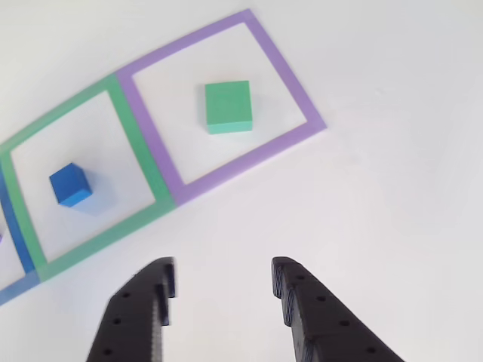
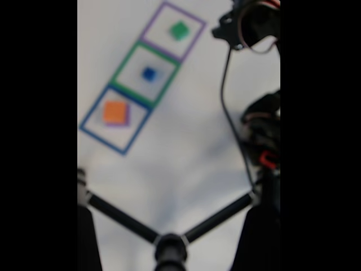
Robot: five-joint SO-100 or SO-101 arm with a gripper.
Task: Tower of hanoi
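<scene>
In the other view my gripper point(image 1: 223, 265) enters from the bottom edge, open, its black fingers point(image 1: 298, 302) holding nothing above bare white table. A green cube point(image 1: 228, 106) sits inside a purple-outlined square point(image 1: 290, 83) ahead of the gripper. To its left, a smaller blue cube point(image 1: 70, 185) sits in a green-outlined square point(image 1: 143, 162). The blurred fixed view shows the green cube point(image 2: 179, 30), the blue cube point(image 2: 148, 73) and an orange block point(image 2: 114, 111) resting on something purple in a blue-outlined square point(image 2: 90, 132). My arm point(image 2: 262, 130) stands along the right side.
A black three-legged stand point(image 2: 169, 245) crosses the foreground of the fixed view. A dark cable point(image 2: 225, 101) runs down beside the arm. The three squares lie in a diagonal row on the white table point(image 2: 186, 147).
</scene>
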